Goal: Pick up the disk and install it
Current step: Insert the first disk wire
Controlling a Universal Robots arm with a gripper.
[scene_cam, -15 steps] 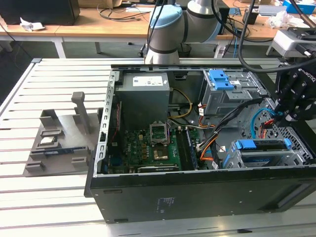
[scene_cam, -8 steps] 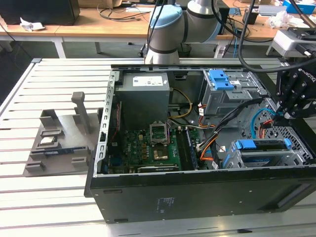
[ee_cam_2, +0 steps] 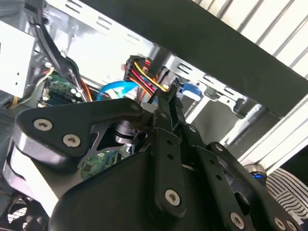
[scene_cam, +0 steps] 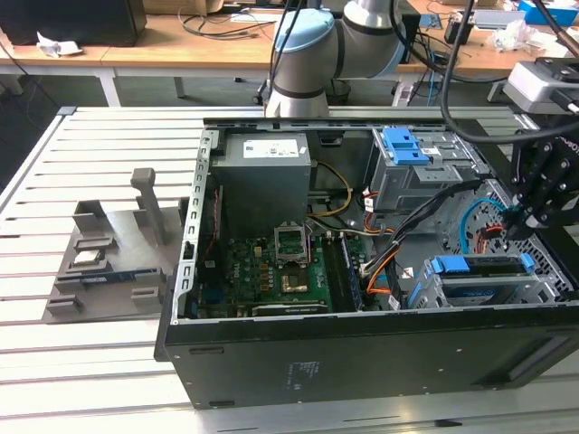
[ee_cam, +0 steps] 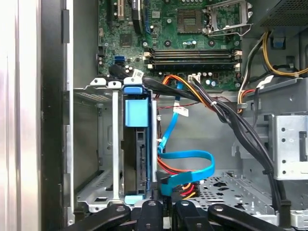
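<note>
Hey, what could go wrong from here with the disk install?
1. The hand sits right by the loose blue data cable and coloured power wires; moving could snag or tug them.
2. The disk looks seated in its drive cage, but bumping its blue rail could shift it.

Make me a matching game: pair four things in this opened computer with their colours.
Things:
1. circuit board
2. flat cable
3. power box
4. gripper

Colours:
a. black
b. grey with a white label
c. green
d. blue

Pairs: 1-c, 2-d, 3-b, 4-a
</note>
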